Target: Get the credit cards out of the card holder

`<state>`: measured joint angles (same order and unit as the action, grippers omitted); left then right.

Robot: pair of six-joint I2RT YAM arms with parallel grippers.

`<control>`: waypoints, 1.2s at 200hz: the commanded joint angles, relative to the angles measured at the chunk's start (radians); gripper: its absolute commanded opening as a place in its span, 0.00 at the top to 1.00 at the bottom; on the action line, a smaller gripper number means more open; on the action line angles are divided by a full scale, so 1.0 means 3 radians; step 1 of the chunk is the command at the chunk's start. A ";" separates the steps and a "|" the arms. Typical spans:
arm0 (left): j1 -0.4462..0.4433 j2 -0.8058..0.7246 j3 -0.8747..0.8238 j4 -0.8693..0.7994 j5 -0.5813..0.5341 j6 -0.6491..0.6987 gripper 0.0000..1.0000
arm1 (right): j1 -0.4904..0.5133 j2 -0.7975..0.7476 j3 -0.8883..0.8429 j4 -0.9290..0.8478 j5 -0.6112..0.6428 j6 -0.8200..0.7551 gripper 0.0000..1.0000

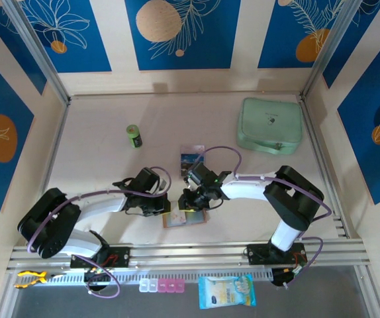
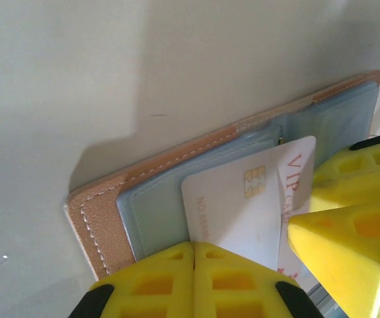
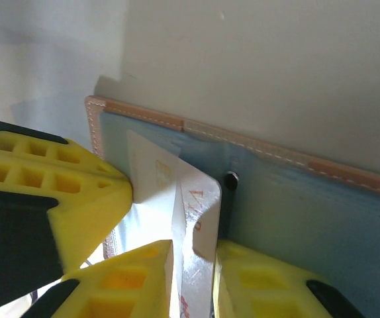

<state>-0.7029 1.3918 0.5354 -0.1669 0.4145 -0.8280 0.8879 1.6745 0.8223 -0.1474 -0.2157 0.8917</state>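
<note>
Credit cards (image 1: 192,158) are seen only in the card holder. Something larger with a dark print lies flat on the table (image 1: 110,119) beyond the arms, well apart from the card holder (image 2: 100,212). A white card (image 2: 239,205) with a chip sits partly out of a grey-blue pocket of the holder, which lies open near the table's front edge between the two arms. The left gripper (image 2: 193,250) has its jaws pressed together with most likely something thin between them. Its tips are down at the white card's near edge, and I judge it is pinning the holder. The right gripper (image 3: 193,258) has its jaws narrowed around the end of the white card and seems to pinch it, though the wrist view does not clearly show the pads touching. The main risk is that the left tips press on the card itself rather than the pocket. The card would then jam or bow on a pull, or the holder would drag along with it, and the card looks slightly lifted and bent at the grip. So thin a hold on the edge could also slip. Whether other pockets hold more cards is hidden. The yellow fingers cut off part of the holder in both wrist views, and from above the arms cover part of it.
</note>
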 commanded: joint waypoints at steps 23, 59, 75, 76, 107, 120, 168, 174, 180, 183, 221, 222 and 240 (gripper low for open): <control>-0.0017 0.0054 -0.0053 -0.0199 -0.0087 0.0111 1.00 | -0.0016 -0.0013 -0.0085 0.0204 -0.0160 0.0115 0.83; -0.0014 0.0047 -0.0049 -0.0251 -0.0119 0.0146 1.00 | -0.0020 -0.0050 -0.0132 0.0218 -0.0125 0.0150 0.85; -0.0019 0.0030 -0.0056 -0.0257 -0.0131 0.0143 1.00 | -0.0019 -0.0062 -0.0146 0.0222 -0.0114 0.0157 0.86; -0.0017 0.0029 -0.0059 -0.0257 -0.0132 0.0142 1.00 | -0.0019 -0.0063 -0.0145 0.0224 -0.0114 0.0157 0.87; -0.0016 0.0029 -0.0059 -0.0261 -0.0142 0.0145 1.00 | -0.0019 -0.0084 -0.0155 0.0187 -0.0103 0.0137 0.88; -0.0017 0.0026 -0.0048 -0.0277 -0.0143 0.0159 1.00 | -0.0024 -0.0104 -0.0168 0.0161 -0.0074 0.0122 0.90; -0.0012 0.0030 -0.0026 -0.0283 -0.0127 0.0173 1.00 | -0.0050 -0.0188 -0.0180 -0.0020 0.0015 0.0031 0.91; -0.0013 0.0039 -0.0016 -0.0280 -0.0119 0.0173 1.00 | -0.0050 -0.0201 -0.0173 -0.0064 0.0035 0.0015 0.91; -0.0010 0.0049 -0.0008 -0.0277 -0.0114 0.0173 1.00 | -0.0050 -0.0213 -0.0167 -0.0110 0.0064 -0.0003 0.91; -0.0010 0.0049 -0.0006 -0.0273 -0.0114 0.0173 1.00 | -0.0053 -0.0222 -0.0162 -0.0134 0.0079 -0.0013 0.91; -0.0010 0.0051 0.0027 -0.0281 -0.0108 0.0175 1.00 | -0.0082 -0.0338 -0.0100 -0.0452 0.0238 -0.0138 0.91; -0.0010 0.0050 0.0026 -0.0282 -0.0108 0.0174 1.00 | -0.0082 -0.0342 -0.0096 -0.0461 0.0238 -0.0139 0.91; -0.0014 0.0036 0.0037 -0.0262 -0.0094 0.0157 1.00 | -0.0081 -0.0394 -0.0040 -0.0631 0.0308 -0.0192 0.91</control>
<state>-0.7029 1.3907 0.5377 -0.1764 0.4107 -0.8013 0.8688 1.5852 0.7856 -0.2012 -0.1787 0.8745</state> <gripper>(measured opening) 0.054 0.089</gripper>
